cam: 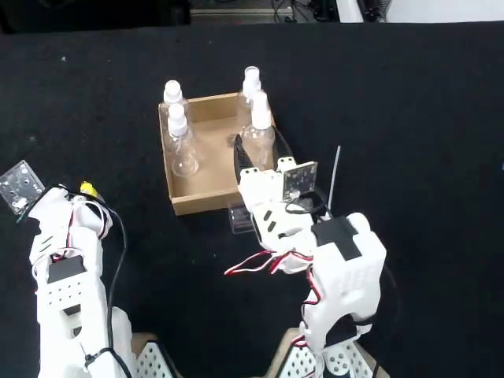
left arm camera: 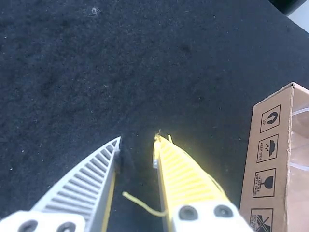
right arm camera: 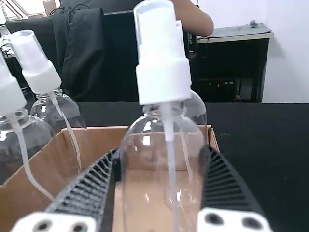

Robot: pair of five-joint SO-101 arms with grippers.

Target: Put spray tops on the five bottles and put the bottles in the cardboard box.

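My right gripper point(cam: 258, 155) has its fingers pinching a capped bottle point(right arm camera: 161, 145) upright in the cardboard box point(cam: 206, 201), by its right wall, presumably to stand beside the other bottles point(cam: 181, 142); my left gripper point(left arm camera: 138, 145) hangs, fingers slightly open, over bare surface point(left arm camera: 72, 72), out of the way.

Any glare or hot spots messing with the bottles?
Right wrist view: highlights streak the nearest bottle, bright wall behind. High view: black table swallows shadows; a clear bottle reads pale against the cardboard box. Left wrist view: one bright corner, no glare.
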